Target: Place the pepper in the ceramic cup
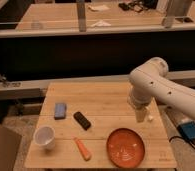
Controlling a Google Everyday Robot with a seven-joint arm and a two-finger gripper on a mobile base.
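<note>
Ceramic cup sits front-left on the tabletop, with the pepper lying just right of it, not touching. The claw hangs far right, and I can't tell its grip state. Reaching across low, it could clip the orange plate.

On the wooden table, a blue block lies left, a black bar just right of it. An orange plate sits near right. A small white object lies beside the gripper, farther right.
</note>
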